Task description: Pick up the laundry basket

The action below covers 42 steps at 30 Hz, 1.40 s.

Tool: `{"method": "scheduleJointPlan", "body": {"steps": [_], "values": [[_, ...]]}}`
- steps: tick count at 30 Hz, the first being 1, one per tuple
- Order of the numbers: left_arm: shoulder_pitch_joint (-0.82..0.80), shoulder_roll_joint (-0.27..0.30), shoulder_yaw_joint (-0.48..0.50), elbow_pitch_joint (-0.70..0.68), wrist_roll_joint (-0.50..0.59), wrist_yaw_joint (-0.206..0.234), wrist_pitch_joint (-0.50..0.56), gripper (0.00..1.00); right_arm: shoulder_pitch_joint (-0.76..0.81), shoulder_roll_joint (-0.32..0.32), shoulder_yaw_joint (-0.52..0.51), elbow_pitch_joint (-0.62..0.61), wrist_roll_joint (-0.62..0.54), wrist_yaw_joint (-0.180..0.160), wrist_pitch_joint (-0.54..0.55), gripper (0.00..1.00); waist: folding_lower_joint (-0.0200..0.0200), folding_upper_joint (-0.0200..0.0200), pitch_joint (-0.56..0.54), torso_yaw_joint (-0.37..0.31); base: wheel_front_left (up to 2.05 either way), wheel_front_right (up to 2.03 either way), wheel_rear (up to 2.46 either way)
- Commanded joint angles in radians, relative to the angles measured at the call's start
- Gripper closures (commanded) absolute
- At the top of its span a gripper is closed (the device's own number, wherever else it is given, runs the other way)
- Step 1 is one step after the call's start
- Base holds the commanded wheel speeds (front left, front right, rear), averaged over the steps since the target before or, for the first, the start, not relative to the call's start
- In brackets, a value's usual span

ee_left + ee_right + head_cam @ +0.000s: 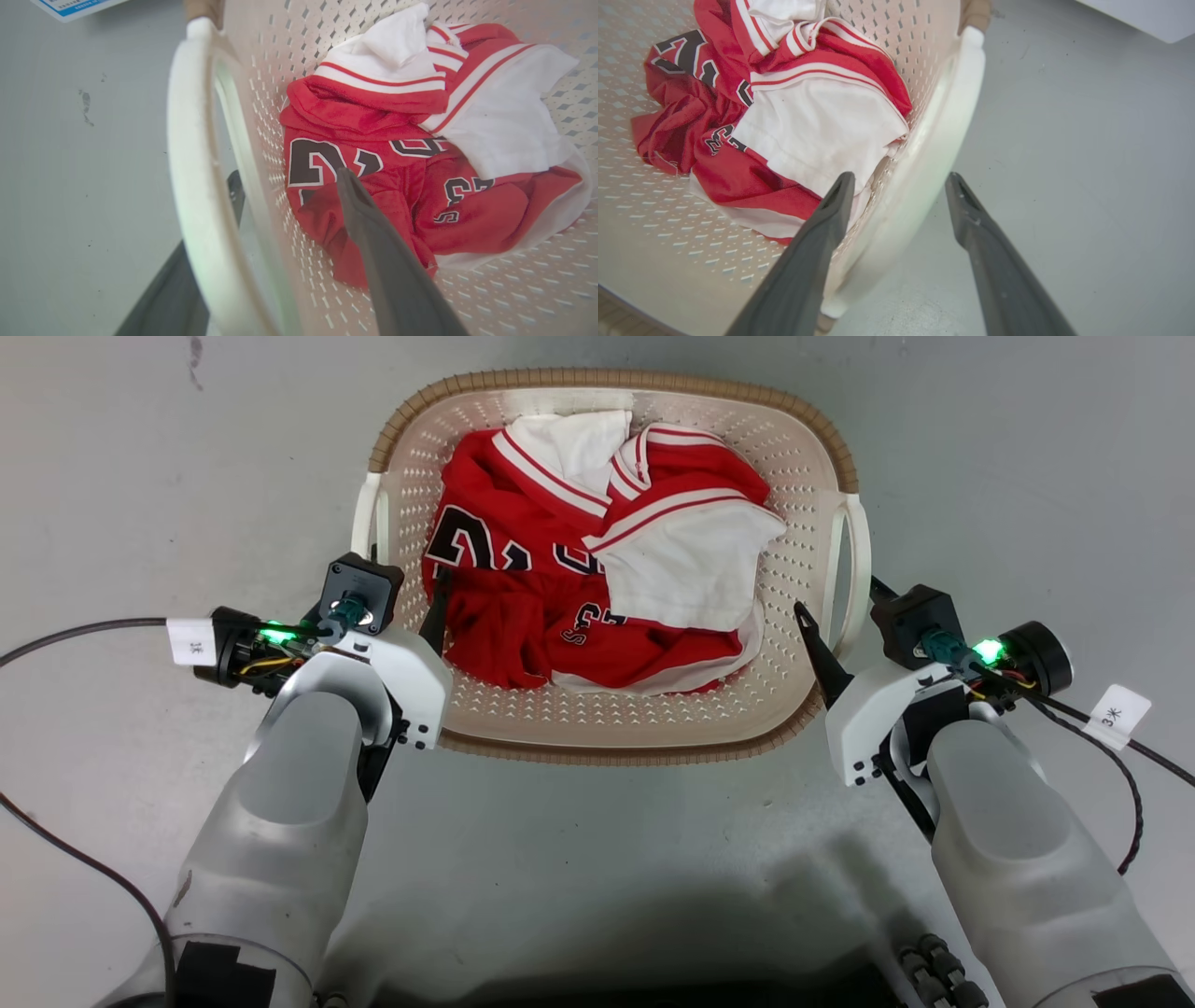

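Head view gives you the layout: the left gripper [403, 590] sits at the left side of the laundry basket [607, 380], which stands on the grey floor [140, 476] straight ahead of the robot, between the two arms. In the left wrist view its fingers are apart. One dark finger [376, 233] is inside the perforated wall over red cloth, and the other is outside, seen through the opening of the white left handle [191, 154]. The handle bar runs between them, and you cannot tell whether either finger touches it. In the basket lies a crumpled red-and-white jersey [523, 588] with dark numerals, a white part folded on top toward the right. At the basket's right side the right gripper [840, 599] stands likewise. The right wrist view shows its fingers spread, one inside the wall beside the white cloth and one outside above the floor. The right handle [943, 116] lies between them, with a gap visible to the outer finger.
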State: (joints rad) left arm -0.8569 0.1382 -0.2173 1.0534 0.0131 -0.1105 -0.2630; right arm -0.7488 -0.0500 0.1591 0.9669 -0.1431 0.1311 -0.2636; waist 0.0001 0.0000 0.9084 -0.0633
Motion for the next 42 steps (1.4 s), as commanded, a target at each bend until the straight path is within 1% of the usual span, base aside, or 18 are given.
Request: {"method": "scheduleJointPlan", "body": {"steps": [1, 5, 8, 9, 10, 11, 12, 17, 22, 32, 38, 42], "values": [[-0.019, 0.002, -0.002, 0.005, -0.002, 0.0, -0.003, 0.0, -0.019, 0.0, 0.002, 0.003, 0.008, -0.001, -0.002, 0.0, -0.0001, 0.0, 0.005, -0.002, 0.0, 0.0, 0.0], [-0.032, -0.001, -0.014, 0.038, -0.004, -0.001, -0.003, 0.0, -0.035, -0.001, 0.008, 0.032, 0.017, -0.001, -0.002, 0.0, -0.0001, 0.0, 0.019, -0.003, 0.0, 0.0, 0.0], [-0.044, -0.002, -0.02, 0.056, -0.003, 0.008, -0.003, 0.0, -0.046, 0.0, 0.017, 0.055, 0.027, -0.001, -0.002, 0.0, -0.0001, 0.0, 0.024, -0.002, 0.0, 0.0, 0.0], [-0.046, -0.004, -0.024, 0.064, -0.005, 0.006, -0.003, 0.0, -0.054, -0.001, 0.017, 0.055, 0.029, -0.001, -0.002, 0.55, -0.0001, 0.0, 0.026, -0.002, 0.0, 0.0, 0.0], [-0.05, -0.005, -0.027, 0.067, -0.005, 0.005, -0.003, 0.32, -0.057, -0.001, 0.017, 0.062, 0.033, -0.001, -0.002, 1.0, -0.0001, 0.0, 0.027, -0.002, 0.0, 0.0, 0.0], [-0.053, -0.006, -0.028, 0.07, -0.007, 0.004, -0.003, 0.97, -0.058, -0.001, 0.021, 0.073, 0.037, -0.001, -0.002, 1.0, -0.0001, 0.0, 0.028, -0.002, 0.0, 0.0, 0.0], [-0.056, -0.007, -0.031, 0.078, -0.008, 0.002, -0.003, 1.0, -0.062, -0.003, 0.023, 0.081, 0.039, -0.001, -0.002, 1.0, -0.0001, 0.0, 0.027, -0.001, 0.0, 0.0, 0.0], [-0.061, -0.005, -0.046, 0.108, -0.015, -0.003, -0.003, 1.0, -0.075, -0.005, 0.03, 0.096, 0.042, 0.0, -0.003, 1.0, -0.0001, 0.0, 0.012, -0.001, 0.0, 0.0, 0.0], [-0.04, -0.012, -0.055, 0.119, -0.026, -0.006, -0.003, 1.0, -0.065, -0.006, 0.028, 0.123, 0.038, 0.0, -0.002, 1.0, -0.0001, 0.0, -0.04, 0.002, 0.0, 0.0, 0.0], [0.016, -0.034, -0.069, 0.172, -0.056, -0.016, -0.003, 1.0, -0.028, -0.007, 0.018, 0.2, 0.015, -0.001, -0.002, 1.0, -0.0001, 0.0, -0.208, 0.022, 0.0, 0.0, 0.0], [0.066, -0.054, -0.093, 0.212, -0.078, -0.021, 0.0, 1.0, -0.007, -0.007, 0.046, 0.264, 0.038, -0.001, -0.002, 1.0, -0.0001, 0.0, -0.32, 0.034, 0.0, 0.0, 0.0], [0.105, -0.067, -0.118, 0.225, -0.094, -0.023, 0.02, 1.0, 0.014, -0.006, 0.076, 0.293, 0.065, -0.001, 0.014, 1.0, -0.0001, 0.0, -0.395, 0.042, 0.0, 0.0, 0.0]]}}
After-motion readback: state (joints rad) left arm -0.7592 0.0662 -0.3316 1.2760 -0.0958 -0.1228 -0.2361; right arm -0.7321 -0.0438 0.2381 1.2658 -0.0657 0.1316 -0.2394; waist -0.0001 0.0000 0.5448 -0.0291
